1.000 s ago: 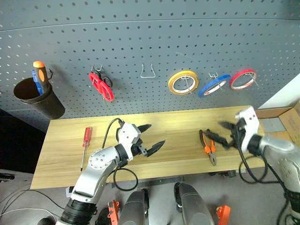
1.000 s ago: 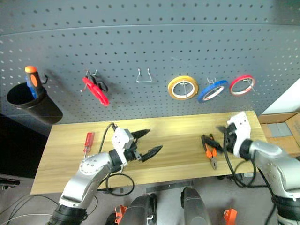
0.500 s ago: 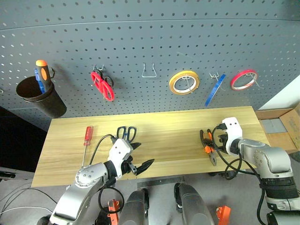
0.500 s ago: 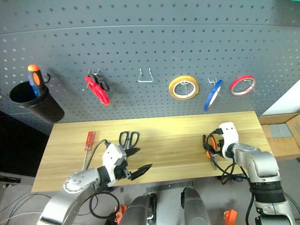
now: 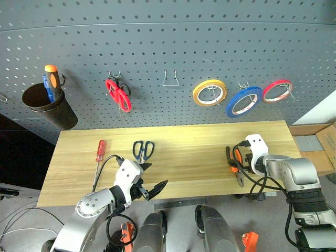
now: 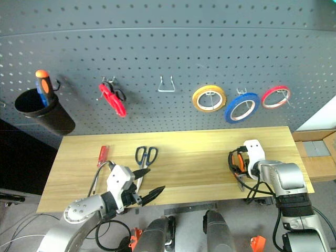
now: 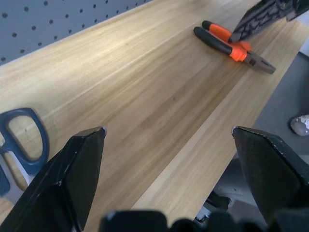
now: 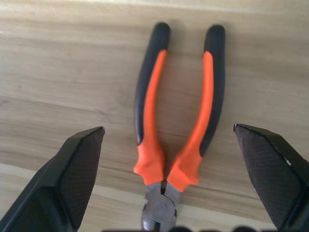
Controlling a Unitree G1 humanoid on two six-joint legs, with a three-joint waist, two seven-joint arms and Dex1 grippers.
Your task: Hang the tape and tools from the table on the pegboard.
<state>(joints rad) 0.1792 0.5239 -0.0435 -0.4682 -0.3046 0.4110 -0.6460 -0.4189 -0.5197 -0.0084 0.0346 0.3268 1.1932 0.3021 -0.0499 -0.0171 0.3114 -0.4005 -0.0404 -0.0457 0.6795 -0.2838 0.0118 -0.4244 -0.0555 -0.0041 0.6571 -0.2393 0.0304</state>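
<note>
We've got orange-and-black pliers (image 8: 176, 121) near the table's (image 5: 178, 173) right front edge, right gripper (image 8: 169, 193) spread wide above, left gripper (image 7: 169, 140) wide too.

- Your right gripper (image 8: 169, 140): it has come down from beside the pliers (image 5: 234, 164) to hang right over them, jaws spread wide, one on each side of the orange-and-black handles.
- Your left gripper (image 5: 153, 181): drawn back from mid-table to the near edge of the table (image 5: 189, 144), jaws wide apart.
- Scissors (image 5: 142, 149): uncovered now that your left arm has pulled back.
- Blue tape (image 5: 243, 101): on its hook, it has swung from edge-on to face-on.
</note>
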